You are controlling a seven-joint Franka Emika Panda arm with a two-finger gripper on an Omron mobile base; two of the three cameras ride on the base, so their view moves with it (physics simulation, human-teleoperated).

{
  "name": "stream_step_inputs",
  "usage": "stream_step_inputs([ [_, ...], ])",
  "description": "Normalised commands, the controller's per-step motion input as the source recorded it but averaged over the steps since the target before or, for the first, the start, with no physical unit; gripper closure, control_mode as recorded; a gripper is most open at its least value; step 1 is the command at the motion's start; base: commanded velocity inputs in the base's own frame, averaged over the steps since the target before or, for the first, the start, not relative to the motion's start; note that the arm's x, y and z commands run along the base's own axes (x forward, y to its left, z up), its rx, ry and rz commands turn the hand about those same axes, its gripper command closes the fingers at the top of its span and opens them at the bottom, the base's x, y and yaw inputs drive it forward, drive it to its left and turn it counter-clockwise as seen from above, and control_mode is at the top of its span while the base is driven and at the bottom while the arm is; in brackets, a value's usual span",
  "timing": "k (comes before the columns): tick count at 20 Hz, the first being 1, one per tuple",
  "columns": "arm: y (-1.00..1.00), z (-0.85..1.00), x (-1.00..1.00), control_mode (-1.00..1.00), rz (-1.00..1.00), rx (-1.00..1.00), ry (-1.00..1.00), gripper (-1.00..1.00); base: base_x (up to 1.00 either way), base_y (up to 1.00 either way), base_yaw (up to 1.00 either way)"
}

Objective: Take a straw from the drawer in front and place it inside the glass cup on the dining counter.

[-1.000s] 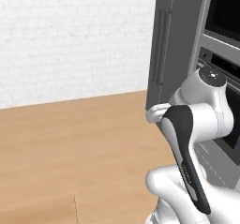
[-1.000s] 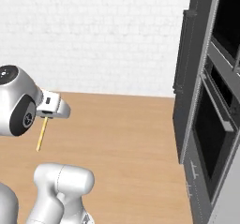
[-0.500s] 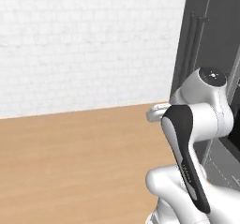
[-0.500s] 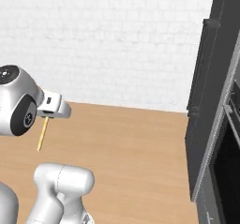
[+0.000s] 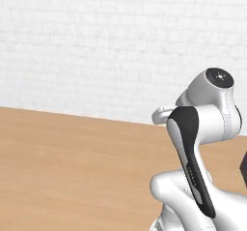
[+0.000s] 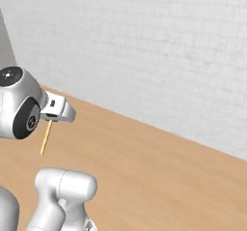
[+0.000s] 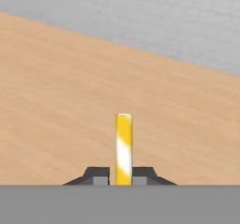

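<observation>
Gripper (image 7: 123,177) pinching straw (image 7: 123,148), long axis straight out past fingertips, hanging down over wood floor (image 6: 159,172); cup nowhere near.

Yellow straw (image 7: 123,148) w/ white stripe, pinched upright, above wood floor.

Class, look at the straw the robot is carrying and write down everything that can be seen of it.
The straw is a thin, straight stick, yellow with pale whitish bands in the hand view. The gripper is shut on it, its dark fingertips pressing from both sides near one end, and the rest points straight out along the hand. In the right base view it hangs below the gripper, slightly slanted, above the wooden floor. Nothing else touches it.
</observation>
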Motion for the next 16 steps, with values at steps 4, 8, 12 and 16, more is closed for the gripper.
stream_step_inputs([
  [4, 0.0, 0.0, 0.0, 1.0, 0.0, 0.0, 0.0, 1.0, 0.99, -0.04, 0.82],
  [8, 0.0, 0.0, 0.0, 1.0, 0.0, 0.0, 0.0, 1.0, 0.94, -0.08, 0.83],
  [12, 0.0, 0.0, 0.0, 1.0, 0.0, 0.0, 0.0, 1.0, 0.93, -0.09, 0.83],
  [16, 0.0, 0.0, 0.0, 1.0, 0.0, 0.0, 0.0, 1.0, 0.98, -0.11, 0.8],
])
